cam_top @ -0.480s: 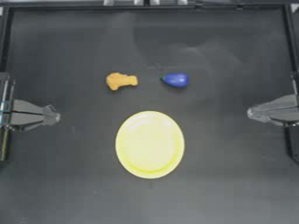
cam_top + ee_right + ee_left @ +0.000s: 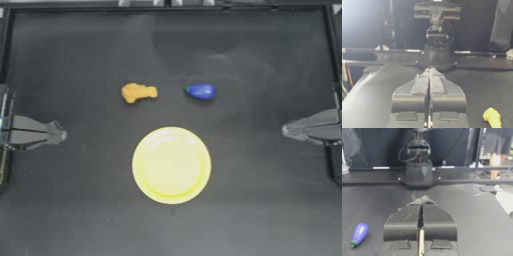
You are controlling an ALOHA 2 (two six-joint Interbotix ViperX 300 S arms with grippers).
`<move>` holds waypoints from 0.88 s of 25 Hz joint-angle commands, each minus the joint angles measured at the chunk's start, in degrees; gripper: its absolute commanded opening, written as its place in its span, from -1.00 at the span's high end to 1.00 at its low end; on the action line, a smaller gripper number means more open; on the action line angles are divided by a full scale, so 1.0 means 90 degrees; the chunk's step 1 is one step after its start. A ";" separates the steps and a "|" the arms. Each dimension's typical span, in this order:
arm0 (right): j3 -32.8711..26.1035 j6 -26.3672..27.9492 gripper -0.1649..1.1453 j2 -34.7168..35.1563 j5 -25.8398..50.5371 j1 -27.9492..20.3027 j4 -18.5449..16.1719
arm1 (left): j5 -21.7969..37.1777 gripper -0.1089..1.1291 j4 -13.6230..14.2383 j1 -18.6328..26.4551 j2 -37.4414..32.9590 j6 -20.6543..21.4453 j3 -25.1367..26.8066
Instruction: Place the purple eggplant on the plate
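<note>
The purple eggplant (image 2: 201,91) lies on the table above the plate, a small glossy blue-purple teardrop; it also shows in the left wrist view as the eggplant (image 2: 359,234). The yellow plate (image 2: 171,164) sits bare in the lower middle of the table. My left gripper (image 2: 60,133) rests at the table's left edge, shut and holding nothing. Over at the right edge, my right gripper (image 2: 287,130) is likewise shut and empty. Both are far from the eggplant and the plate.
An orange-yellow lumpy piece (image 2: 138,92) lies left of the eggplant, and it shows in the right wrist view as the lumpy piece (image 2: 492,117). A raised frame borders the dark table (image 2: 80,210).
</note>
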 commanded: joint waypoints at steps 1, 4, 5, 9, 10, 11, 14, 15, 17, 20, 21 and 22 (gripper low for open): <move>-0.0156 -0.0020 -0.15 0.0098 0.0078 -0.0010 -0.0098 | -0.0029 -0.09 0.0010 0.0010 0.0029 0.0010 -0.0156; -0.0186 -0.0010 -0.79 0.0127 0.0127 0.0000 -0.0098 | -0.0020 -0.86 0.0000 0.0010 0.0029 0.0000 -0.0176; -0.0205 -0.0020 -0.92 0.0127 0.0137 -0.0010 -0.0098 | -0.0020 -0.96 0.0000 0.0010 0.0039 0.0000 -0.0176; -0.0303 -0.0010 -0.73 0.0127 0.0332 -0.0020 -0.0068 | 0.0117 -0.74 0.0000 0.0010 0.0039 0.0000 -0.0215; -0.0361 -0.0010 -0.73 0.0127 0.0459 -0.0049 -0.0049 | 0.0156 -0.75 0.0000 0.0020 0.0049 0.0000 -0.0225; -0.0479 0.0000 -0.75 0.0146 0.0674 -0.0137 -0.0020 | 0.0186 -0.80 0.0000 0.0020 0.0059 0.0000 -0.0244; -0.0889 -0.0010 -0.78 0.0254 0.1484 -0.0557 0.0029 | 0.0254 -0.85 -0.0020 0.0049 0.0098 -0.0010 -0.0273; -0.1035 -0.0010 -0.78 0.0312 0.1816 -0.0703 0.0000 | 0.0273 -0.85 -0.0020 0.0068 0.0107 -0.0010 -0.0283; -0.1396 -0.0010 -0.78 0.0469 0.2627 -0.1084 0.0020 | 0.0332 -0.84 -0.0020 0.0098 0.0117 -0.0010 -0.0283; -0.1865 -0.0020 -0.78 0.0693 0.3564 -0.1553 0.0039 | 0.0410 -0.84 -0.0029 0.0176 0.0127 -0.0029 -0.0283; -0.2021 -0.0029 -0.78 0.0791 0.3838 -0.1660 0.0049 | 0.0430 -0.84 -0.0039 0.0215 0.0127 -0.0039 -0.0283; -0.2197 -0.0039 -0.78 0.0928 0.4160 -0.1768 0.0049 | 0.0449 -0.84 -0.0039 0.0234 0.0127 -0.0039 -0.0283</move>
